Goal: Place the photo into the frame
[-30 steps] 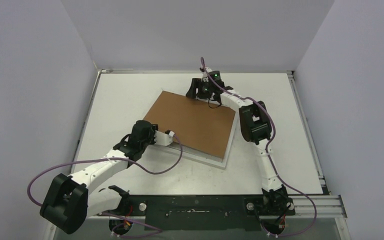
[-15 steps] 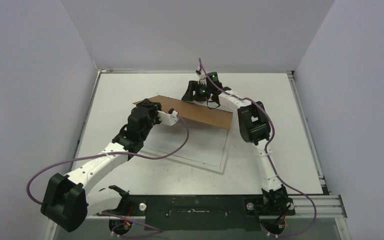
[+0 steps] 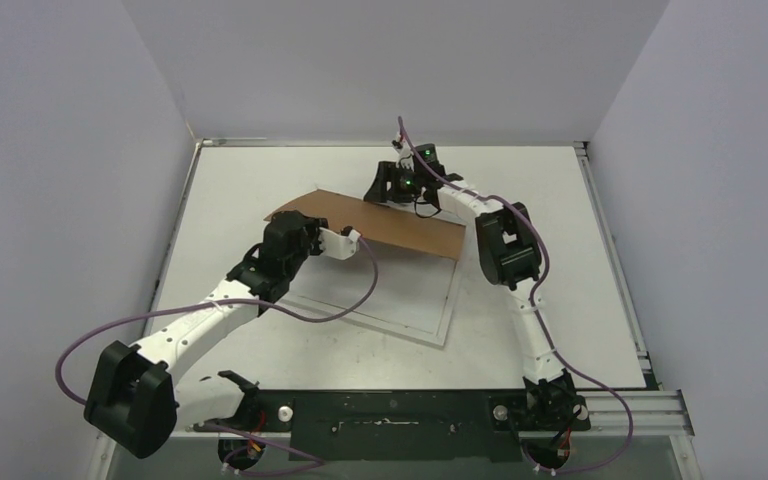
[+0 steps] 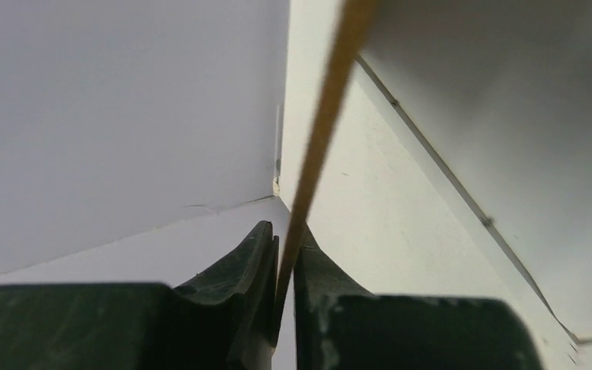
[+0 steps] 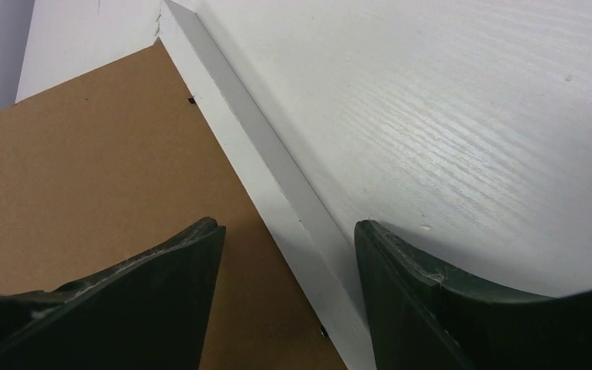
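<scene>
Frame (image 3: 390, 300) lies flat; left jaws pinch tilted brown backing board (image 3: 400, 228).

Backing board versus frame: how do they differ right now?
The backing board is brown; the frame is white. The backing board is tilted up, one edge pinched by the fingers of the left gripper; the frame lies flat on the table. Both are flat rectangles of similar size.

White frame (image 3: 400, 298) on table (image 3: 570, 230)
</scene>
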Available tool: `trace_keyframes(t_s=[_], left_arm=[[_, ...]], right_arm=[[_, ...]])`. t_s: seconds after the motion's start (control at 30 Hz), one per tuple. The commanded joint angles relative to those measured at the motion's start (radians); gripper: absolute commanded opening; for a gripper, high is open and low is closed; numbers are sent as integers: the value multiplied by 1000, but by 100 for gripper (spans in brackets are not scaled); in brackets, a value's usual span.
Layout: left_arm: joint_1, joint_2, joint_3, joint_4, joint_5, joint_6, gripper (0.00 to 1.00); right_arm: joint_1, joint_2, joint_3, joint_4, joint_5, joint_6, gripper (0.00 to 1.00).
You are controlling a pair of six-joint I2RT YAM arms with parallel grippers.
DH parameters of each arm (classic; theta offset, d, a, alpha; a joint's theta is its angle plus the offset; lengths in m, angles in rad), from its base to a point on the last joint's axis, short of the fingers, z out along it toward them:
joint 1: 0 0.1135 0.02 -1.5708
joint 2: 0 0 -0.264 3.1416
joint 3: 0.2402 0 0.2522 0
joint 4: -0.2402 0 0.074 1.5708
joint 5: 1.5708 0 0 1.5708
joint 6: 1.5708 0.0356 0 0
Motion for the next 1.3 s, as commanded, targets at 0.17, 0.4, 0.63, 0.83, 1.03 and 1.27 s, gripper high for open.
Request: trace_keyframes(t_s=[0.17,0.4,0.63,0.83,1.03,1.27], left_arm=[[-30,34,38,10,23,7,0],[-30,8,18,121,-45,-9,0],[-29,-18,-7,156,-67,-20,0],[-31,-26,-20,142,-75,-48,0],[-33,-35,-22,114,-79,-68,0],[-33,-45,-28,112,-78,-61,0]], right_arm=[[38,-1,0,-37,-84,28,65],[18,-29,64,-25,-76,57,69],[-120,-238,2,72,20,192,74],[-255,-581,-362,127,105,295,81],[-347,-912,-767,-113,169,307,81],[-467,-1226,-1068,-241,28,379,82]])
